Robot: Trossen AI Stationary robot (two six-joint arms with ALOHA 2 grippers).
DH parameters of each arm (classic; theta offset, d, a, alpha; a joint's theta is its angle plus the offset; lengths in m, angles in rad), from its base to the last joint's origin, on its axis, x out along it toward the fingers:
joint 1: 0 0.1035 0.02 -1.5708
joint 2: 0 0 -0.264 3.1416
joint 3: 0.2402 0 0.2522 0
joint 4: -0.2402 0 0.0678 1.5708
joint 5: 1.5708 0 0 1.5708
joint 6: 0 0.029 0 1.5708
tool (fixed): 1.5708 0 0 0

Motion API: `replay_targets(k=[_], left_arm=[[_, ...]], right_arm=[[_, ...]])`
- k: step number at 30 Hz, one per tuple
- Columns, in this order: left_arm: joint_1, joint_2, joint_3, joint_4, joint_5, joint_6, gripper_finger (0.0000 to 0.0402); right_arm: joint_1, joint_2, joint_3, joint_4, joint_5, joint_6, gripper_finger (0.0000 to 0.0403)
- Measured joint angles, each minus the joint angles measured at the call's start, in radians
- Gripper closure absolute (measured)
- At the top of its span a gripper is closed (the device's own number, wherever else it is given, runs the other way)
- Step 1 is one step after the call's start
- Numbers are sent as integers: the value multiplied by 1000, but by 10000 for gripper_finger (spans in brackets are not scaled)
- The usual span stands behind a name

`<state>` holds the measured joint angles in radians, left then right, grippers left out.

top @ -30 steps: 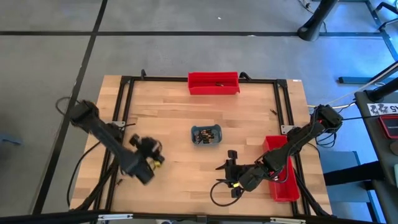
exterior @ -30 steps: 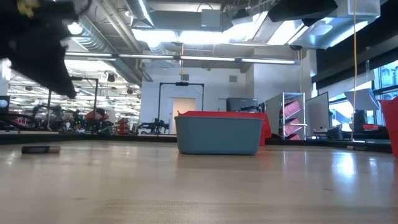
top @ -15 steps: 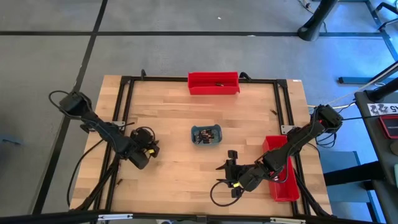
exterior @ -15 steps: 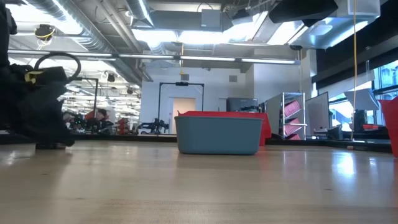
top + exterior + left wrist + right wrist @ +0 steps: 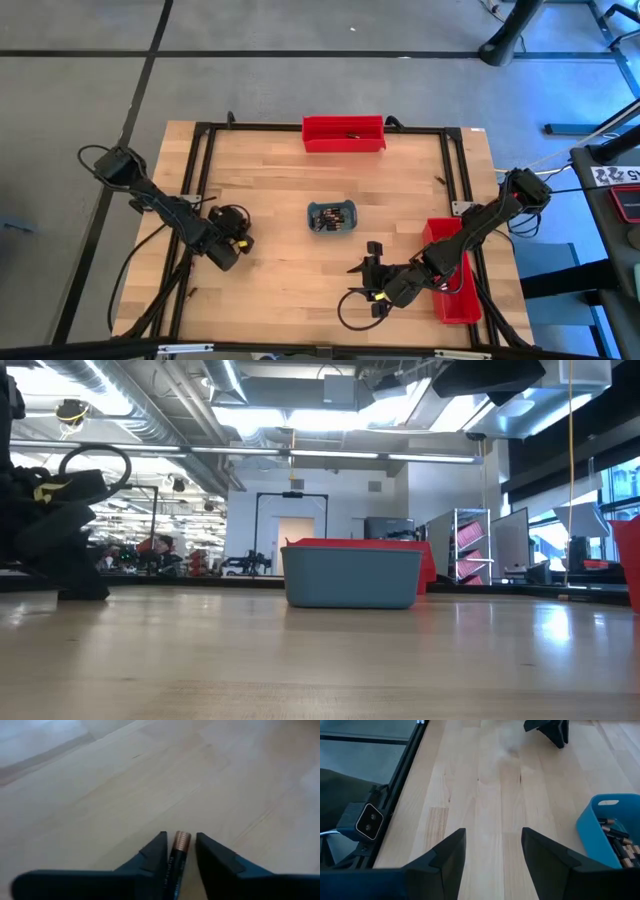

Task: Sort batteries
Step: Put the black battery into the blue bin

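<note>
Between the left claw's (image 5: 178,851) fingers, one battery (image 5: 177,856).

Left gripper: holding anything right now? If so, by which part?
The left gripper has a battery between its fingers, flanked along its body with the copper end poking out. Whether it is truly clamped cannot be told.

L gripper (image 5: 238,236) low on table (image 5: 270,190), left of blue tray (image 5: 331,216) w/ batteries (image 5: 329,214). R gripper (image 5: 368,262) near red bin (image 5: 455,285).

free: bare wood around blue tray (image 5: 331,216) | obstacles: red bins (image 5: 344,133), black frame (image 5: 203,160)
</note>
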<state>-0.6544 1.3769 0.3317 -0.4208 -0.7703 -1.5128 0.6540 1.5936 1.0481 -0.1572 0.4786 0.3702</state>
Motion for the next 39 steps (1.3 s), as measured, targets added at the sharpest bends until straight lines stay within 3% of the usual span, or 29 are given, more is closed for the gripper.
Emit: replay_targets(k=[6, 13, 16, 20, 23, 27, 31, 34, 39], left_arm=[[0, 0, 0, 4, 5, 28, 381], [-34, 8, 8, 95, -64, 19, 381], [-59, 3, 51, 183, -188, 55, 381], [-91, 3, 100, 428, -380, 335, 381], [-105, 3, 126, 707, -432, 643, 381], [-111, 5, 153, 1124, -391, 1058, 381], [-112, 17, 187, 1394, -248, 1348, 381], [-98, 44, 229, 1491, -143, 1438, 381], [-73, 136, 320, 1510, -51, 1499, 381]], right_arm=[[0, 0, 0, -1, 0, 21, 210], [36, 0, -53, 96, 8, -117, 210], [41, 0, -107, 208, 15, -136, 210], [35, 14, -180, 418, 82, -111, 210], [17, 57, -212, 634, 90, -110, 210], [-31, 149, -199, 865, -9, -121, 210], [-79, 239, -126, 924, -36, -145, 210], [-110, 300, -40, 925, -63, -178, 210], [-140, 378, 111, 924, -91, -303, 210]])
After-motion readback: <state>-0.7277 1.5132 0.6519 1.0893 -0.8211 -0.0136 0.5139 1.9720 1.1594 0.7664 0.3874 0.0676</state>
